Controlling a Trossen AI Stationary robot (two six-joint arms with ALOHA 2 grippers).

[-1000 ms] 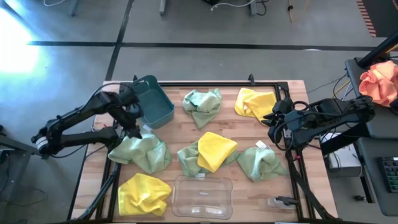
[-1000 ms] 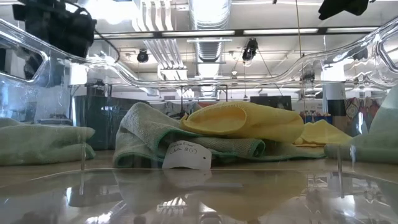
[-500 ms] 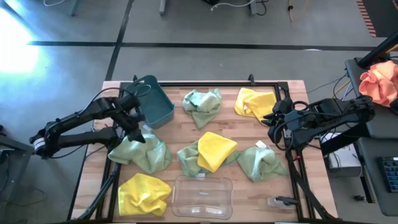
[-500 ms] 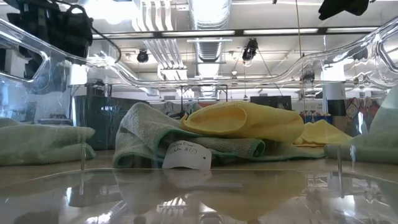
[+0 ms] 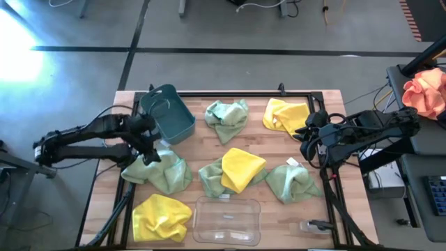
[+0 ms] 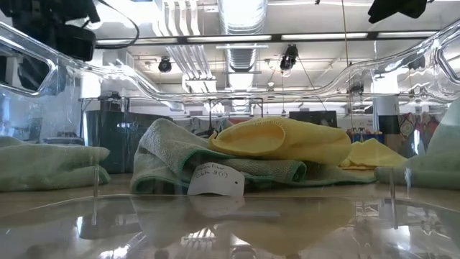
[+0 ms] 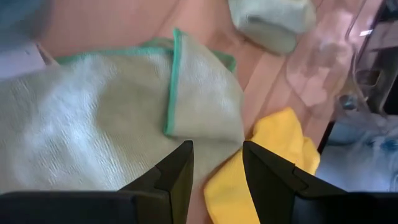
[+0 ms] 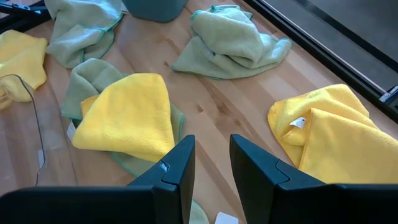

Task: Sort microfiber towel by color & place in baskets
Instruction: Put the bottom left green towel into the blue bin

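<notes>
Several towels lie crumpled on the wooden table. The sage green ones are near the left edge, at the far middle, at the centre and right of centre. Yellow ones lie at the near left, on the centre green one and at the far right. The teal basket stands far left and the clear basket at the near edge. My left gripper hovers open over the left green towel. My right gripper waits open by the right edge.
A black frame rims the table. The orange-pink cloth bundle lies off the table to the right. In the low view the centre green towel with a white label carries the yellow one. Bare wood shows between the towels.
My left arm has moved a little. Its gripper has shifted a little toward the near edge, over the far edge of the left green towel. The towels, the baskets and my right arm have stayed where they were.
</notes>
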